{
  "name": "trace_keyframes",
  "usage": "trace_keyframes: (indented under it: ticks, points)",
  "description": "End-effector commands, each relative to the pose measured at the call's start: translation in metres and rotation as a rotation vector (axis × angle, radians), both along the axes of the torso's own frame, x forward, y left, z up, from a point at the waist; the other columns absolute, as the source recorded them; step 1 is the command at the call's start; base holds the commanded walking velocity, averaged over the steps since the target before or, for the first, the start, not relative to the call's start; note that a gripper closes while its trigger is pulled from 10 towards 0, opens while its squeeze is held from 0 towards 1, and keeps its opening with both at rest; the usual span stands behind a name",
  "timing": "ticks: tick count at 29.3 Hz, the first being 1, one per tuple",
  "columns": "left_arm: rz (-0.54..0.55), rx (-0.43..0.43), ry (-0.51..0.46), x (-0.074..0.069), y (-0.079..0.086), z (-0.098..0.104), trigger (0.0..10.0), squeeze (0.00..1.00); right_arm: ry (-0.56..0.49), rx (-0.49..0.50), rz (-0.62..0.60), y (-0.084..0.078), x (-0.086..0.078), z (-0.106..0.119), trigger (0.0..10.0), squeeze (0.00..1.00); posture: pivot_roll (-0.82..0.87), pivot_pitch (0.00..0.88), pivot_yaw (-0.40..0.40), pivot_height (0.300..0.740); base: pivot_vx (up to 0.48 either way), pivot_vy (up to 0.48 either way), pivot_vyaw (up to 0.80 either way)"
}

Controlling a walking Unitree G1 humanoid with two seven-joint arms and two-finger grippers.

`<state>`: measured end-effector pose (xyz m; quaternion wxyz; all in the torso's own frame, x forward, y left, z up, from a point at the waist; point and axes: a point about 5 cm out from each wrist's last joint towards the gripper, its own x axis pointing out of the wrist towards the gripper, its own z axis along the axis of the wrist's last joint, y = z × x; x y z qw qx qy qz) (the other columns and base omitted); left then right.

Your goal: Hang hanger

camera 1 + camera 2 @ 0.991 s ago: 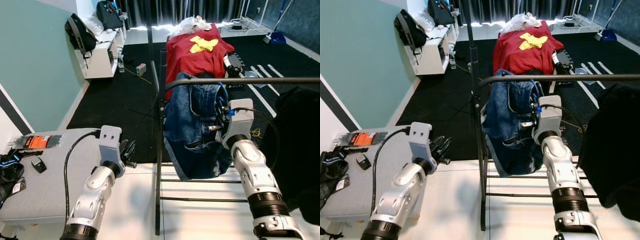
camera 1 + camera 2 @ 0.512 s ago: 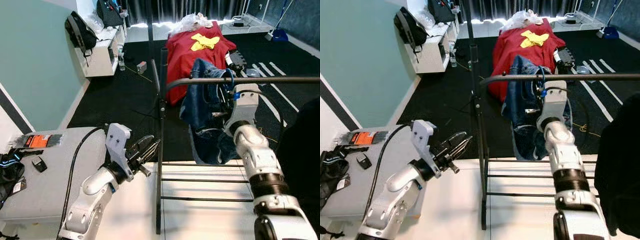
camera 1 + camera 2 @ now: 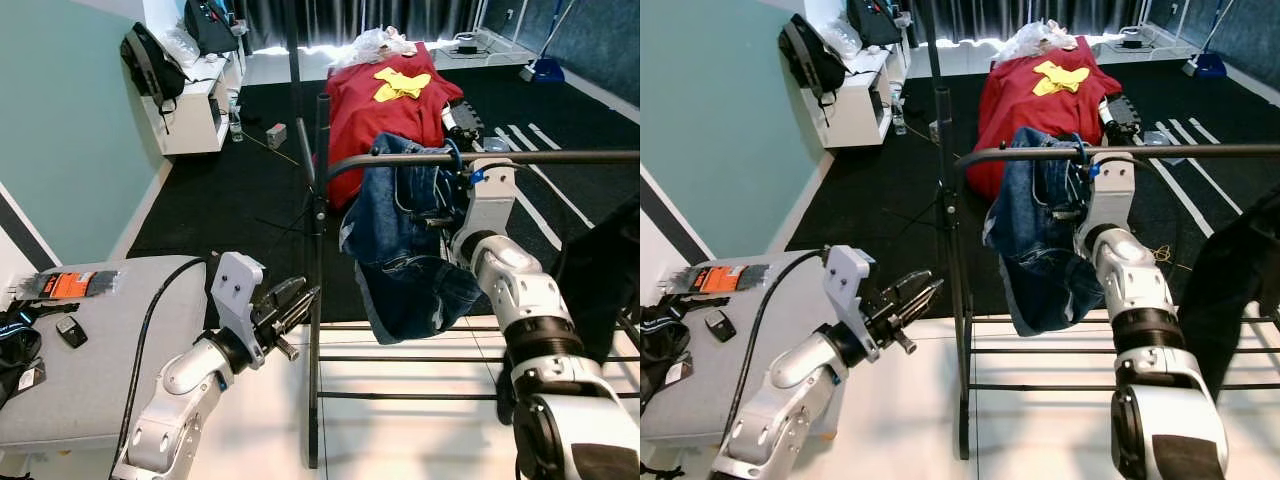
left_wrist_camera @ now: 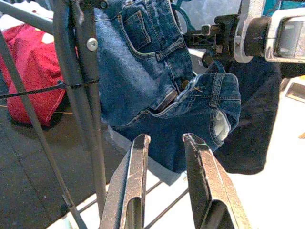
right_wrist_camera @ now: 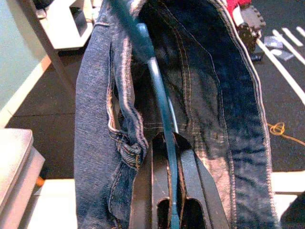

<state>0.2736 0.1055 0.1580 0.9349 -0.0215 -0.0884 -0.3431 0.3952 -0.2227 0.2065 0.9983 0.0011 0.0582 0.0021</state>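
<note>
Two hands: right hand clenched on teal hanger inside jeans, left hand released

My head views are bright and fairly sharp, with daylight glaring white along the floor under the curtains at the far end and bending lines near the picture edges. The white floor below me is washed out. From my right wrist the jeans look soft and dim; my left wrist's fingers are fairly sharp close up.
</note>
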Motion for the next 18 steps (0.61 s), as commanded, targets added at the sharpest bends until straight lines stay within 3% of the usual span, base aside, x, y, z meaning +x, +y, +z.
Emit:
trace_keyframes:
  ticks: [1,5,6,7,9,10,18]
  points:
    - [-0.002,0.036,0.006,-0.001,0.004,-0.002,10.0,0.00,-0.037,0.015,0.003,0.000,0.003,0.012,10.0,0.75,0.08,0.071,0.050,0.740,0.000,0.000,0.00]
    - [-0.001,0.036,0.006,-0.001,0.004,-0.002,10.0,0.00,-0.036,0.015,0.003,-0.001,0.003,0.012,10.0,0.75,0.08,0.071,0.050,0.740,0.000,0.000,0.00]
    - [-0.001,0.037,0.006,-0.001,0.004,-0.002,10.0,0.00,-0.042,-0.020,0.000,-0.001,0.003,0.013,10.0,1.00,0.07,0.069,0.054,0.740,0.000,0.000,0.00]
    - [-0.002,0.039,0.007,-0.001,0.004,-0.002,10.0,0.00,-0.047,-0.066,-0.001,-0.001,0.003,0.014,10.0,0.60,0.07,0.069,0.055,0.740,0.000,0.000,0.00]
    - [-0.002,0.040,0.007,-0.001,0.004,-0.002,10.0,0.00,-0.049,-0.099,-0.001,-0.001,0.003,0.014,10.0,0.60,0.07,0.069,0.055,0.740,0.000,0.000,0.00]
    - [-0.004,0.045,0.007,-0.001,0.004,-0.002,10.0,0.00,-0.059,-0.117,-0.004,0.000,0.002,0.015,10.0,0.00,0.07,0.067,0.055,0.740,0.000,0.000,0.00]
    - [-0.018,0.069,0.005,-0.004,0.003,-0.002,10.0,0.00,-0.102,-0.132,-0.007,0.006,-0.009,0.019,10.0,0.00,0.08,0.062,0.056,0.740,0.000,0.000,0.00]
